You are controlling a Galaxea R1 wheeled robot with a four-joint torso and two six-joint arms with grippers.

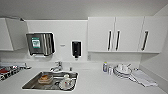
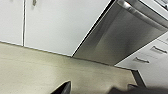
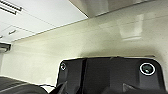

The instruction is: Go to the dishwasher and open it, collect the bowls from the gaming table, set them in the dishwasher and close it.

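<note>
The dishwasher [image 2: 122, 35] shows in the left wrist view as a stainless-steel panel with a long bar handle [image 2: 140, 13] across its top, set between white cabinet fronts. A dark tip of my left gripper [image 2: 65, 88] hangs low over the beige floor in front of it, well short of the panel. In the right wrist view my right arm's dark plate [image 3: 110, 75] hovers above the same floor near white drawer fronts [image 3: 37, 17]. The bowls and the gaming table are out of view.
The head view faces a white counter [image 1: 100, 85] with a steel sink [image 1: 50, 80] holding dishes, a tap, stacked white crockery [image 1: 122, 70] and a cloth at the right. On the wall are a paper towel dispenser [image 1: 40, 44], a soap dispenser [image 1: 76, 49] and upper cabinets [image 1: 125, 35].
</note>
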